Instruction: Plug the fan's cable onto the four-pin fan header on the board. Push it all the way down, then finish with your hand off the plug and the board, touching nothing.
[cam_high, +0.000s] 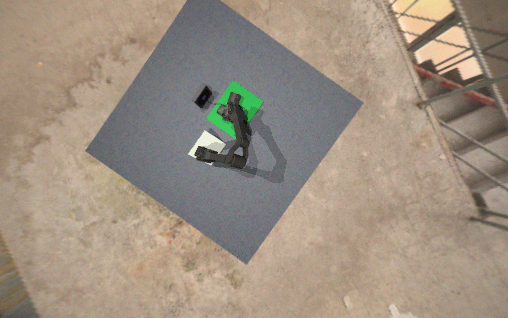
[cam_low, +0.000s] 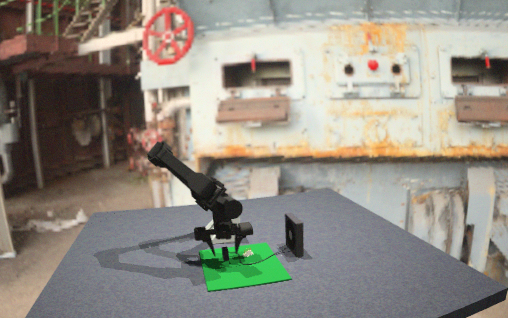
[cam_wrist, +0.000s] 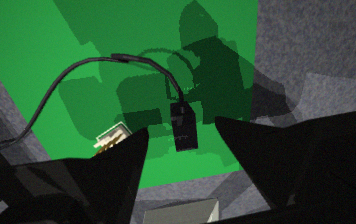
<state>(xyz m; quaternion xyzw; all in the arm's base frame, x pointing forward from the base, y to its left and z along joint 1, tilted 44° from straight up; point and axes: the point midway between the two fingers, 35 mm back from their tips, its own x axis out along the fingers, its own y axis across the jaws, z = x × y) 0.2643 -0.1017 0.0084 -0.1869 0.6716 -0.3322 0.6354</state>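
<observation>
The black plug (cam_low: 225, 253) (cam_wrist: 184, 131) stands over the green board (cam_high: 252, 102) (cam_low: 272, 279) (cam_wrist: 30, 75), with its dark cable (cam_wrist: 80, 62) (cam_low: 265, 259) arching off toward the fan. My gripper (cam_low: 224, 252) (cam_wrist: 181, 126) is open, its fingers apart on either side of the plug, with a gap on both sides. The white header (cam_low: 248, 253) (cam_wrist: 112, 139) with brass-coloured pins sits on the board beside the plug, partly hidden by a finger in the wrist view. The dark square fan (cam_high: 202, 96) (cam_low: 294, 235) stands upright beside the board. In the top view the arm hides the plug and header.
A pale block (cam_wrist: 182, 212) (cam_high: 214, 142) stands by the arm's base, beyond the board's edge. The grey table top (cam_high: 165, 110) (cam_low: 370, 280) carries everything. The arm's shadows fall across the board and table.
</observation>
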